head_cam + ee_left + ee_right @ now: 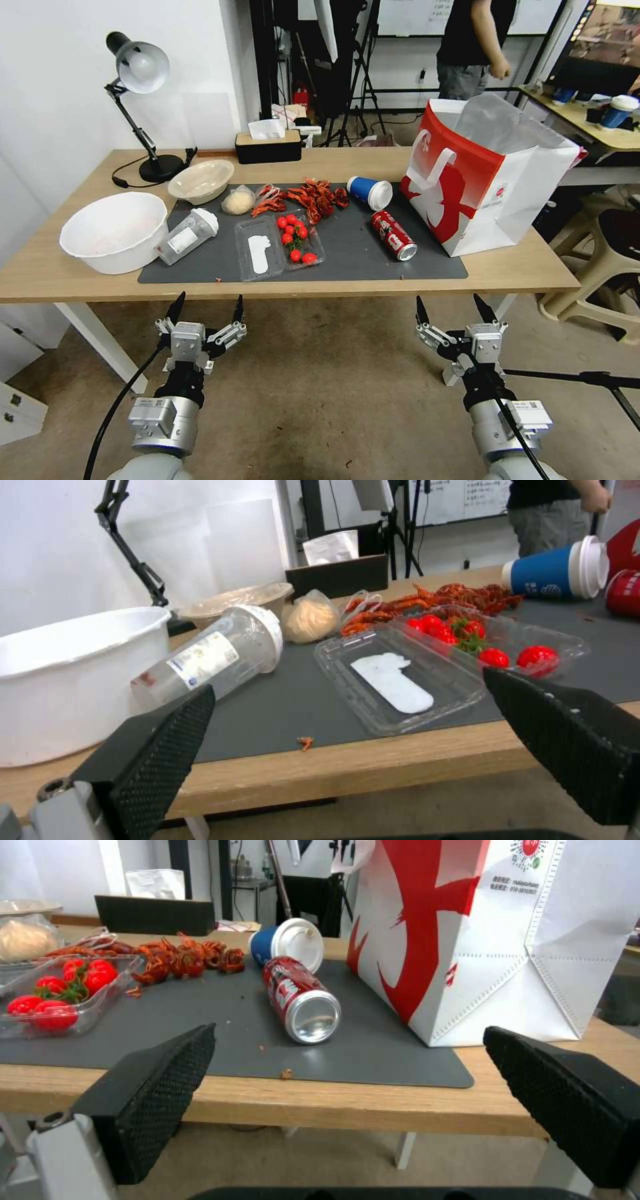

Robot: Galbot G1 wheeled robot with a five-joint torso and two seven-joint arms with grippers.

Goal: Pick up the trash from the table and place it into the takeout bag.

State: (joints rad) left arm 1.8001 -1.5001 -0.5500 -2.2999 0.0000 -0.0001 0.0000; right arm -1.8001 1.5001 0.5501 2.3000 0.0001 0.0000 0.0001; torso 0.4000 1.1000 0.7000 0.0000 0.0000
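Both grippers, left (207,308) and right (453,308), spread empty in front of table (80,277); red aluminium soda can (393,235) on its side looks light, slick, dentable, so pinch mid-barrel.

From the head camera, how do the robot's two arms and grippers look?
Both arms end in silver-grey cylindrical wrists with small labels. The left gripper and right gripper each have a white-grey metal body and two pointed black fingers with a textured pad surface. A black cable runs along each arm.
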